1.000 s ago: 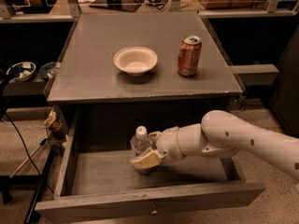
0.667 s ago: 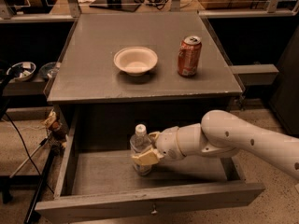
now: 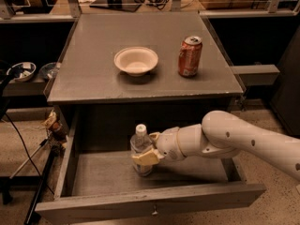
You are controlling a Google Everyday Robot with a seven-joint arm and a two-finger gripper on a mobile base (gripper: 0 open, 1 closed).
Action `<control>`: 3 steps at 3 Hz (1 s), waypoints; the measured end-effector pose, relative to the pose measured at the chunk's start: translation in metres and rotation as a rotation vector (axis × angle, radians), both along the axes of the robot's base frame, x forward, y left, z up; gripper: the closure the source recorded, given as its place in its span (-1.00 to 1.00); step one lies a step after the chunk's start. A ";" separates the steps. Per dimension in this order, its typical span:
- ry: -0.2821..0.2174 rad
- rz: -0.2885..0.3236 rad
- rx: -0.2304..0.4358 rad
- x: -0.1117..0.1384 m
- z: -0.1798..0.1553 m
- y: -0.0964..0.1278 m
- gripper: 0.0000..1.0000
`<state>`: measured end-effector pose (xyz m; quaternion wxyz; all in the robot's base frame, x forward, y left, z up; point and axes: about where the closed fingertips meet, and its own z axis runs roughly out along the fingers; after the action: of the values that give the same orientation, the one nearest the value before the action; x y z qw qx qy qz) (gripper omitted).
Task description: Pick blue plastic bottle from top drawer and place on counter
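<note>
The blue plastic bottle (image 3: 140, 146), clear with a white cap, stands upright in the open top drawer (image 3: 145, 205), near its middle. My gripper (image 3: 146, 150) reaches in from the right on a white arm (image 3: 243, 142). Its yellowish fingers (image 3: 145, 157) sit around the bottle's body, one in front and one behind, closed on it. The counter (image 3: 93, 78) lies above the drawer.
A white paper bowl (image 3: 136, 60) and a red-orange soda can (image 3: 189, 56) stand on the counter. Small bowls (image 3: 21, 71) sit on a low shelf at the left. Cables and a stand (image 3: 40, 191) are on the floor left of the drawer.
The gripper has stayed in place and its fingers have settled around the bottle. The bottle stays upright at about the same spot in the drawer.
</note>
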<state>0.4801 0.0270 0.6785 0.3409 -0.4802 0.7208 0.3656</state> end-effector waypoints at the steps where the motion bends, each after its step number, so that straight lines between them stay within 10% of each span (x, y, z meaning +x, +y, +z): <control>1: 0.001 -0.001 0.000 0.000 0.000 0.000 1.00; 3: -0.065 -0.010 0.045 -0.006 0.048 0.014 1.00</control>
<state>0.4737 0.0410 0.7269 0.3767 -0.4807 0.7032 0.3641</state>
